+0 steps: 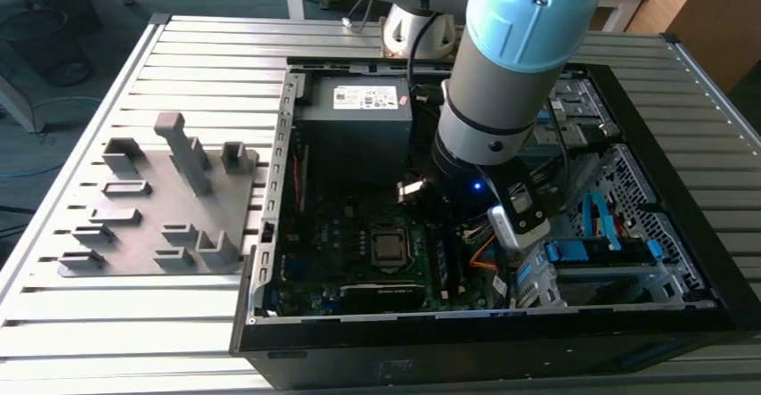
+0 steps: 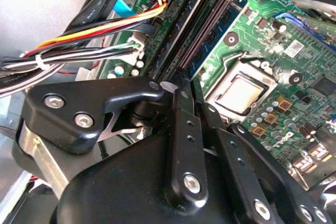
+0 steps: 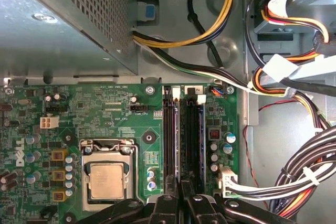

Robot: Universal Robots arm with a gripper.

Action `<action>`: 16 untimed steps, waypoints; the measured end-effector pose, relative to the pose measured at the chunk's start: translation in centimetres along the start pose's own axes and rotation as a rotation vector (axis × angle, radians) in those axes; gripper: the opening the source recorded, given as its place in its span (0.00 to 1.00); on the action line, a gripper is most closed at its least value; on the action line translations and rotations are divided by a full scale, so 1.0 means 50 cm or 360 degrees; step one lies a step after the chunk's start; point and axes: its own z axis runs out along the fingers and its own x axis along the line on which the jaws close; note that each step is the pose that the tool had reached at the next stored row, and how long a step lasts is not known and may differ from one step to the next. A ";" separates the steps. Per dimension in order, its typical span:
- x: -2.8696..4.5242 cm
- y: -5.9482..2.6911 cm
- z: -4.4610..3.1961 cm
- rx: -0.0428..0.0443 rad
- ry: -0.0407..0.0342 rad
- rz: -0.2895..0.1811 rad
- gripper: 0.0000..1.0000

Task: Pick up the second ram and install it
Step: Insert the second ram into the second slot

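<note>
1. The robot arm [image 1: 500,101] reaches down into the open computer case [image 1: 476,337], which sits on a ribbed metal table [image 1: 143,324].
2. In the exterior view, a grey plastic fixture [image 1: 167,203] with blocks lies on the table at about 9 o'clock from the case.
3. The gripper [image 3: 181,195] is low over the green motherboard [image 3: 105,114], right above the long black memory slots [image 3: 169,140].
4. In both wrist views its two black fingers [image 2: 186,124] are close together and pinch a thin dark strip between them.
5. That strip looks like the second ram [image 3: 185,145], seen on its edge, but it is dark there and hard to be sure.
6. In the first wrist view it runs along the slots, in line with them, between two black rails.
7. I cannot tell if it is pushed all the way into its slot.
8. The silver processor socket [image 3: 106,179] sits at about 9 o'clock from the slots in the first wrist view.
9. Yellow, orange and black cables [image 3: 294,66] run at about 2 o'clock from the slots, near the metal power supply box [image 3: 79,24].
</note>
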 end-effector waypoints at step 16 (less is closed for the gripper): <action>-0.001 0.000 0.012 0.0000 0.0001 -0.0014 0.14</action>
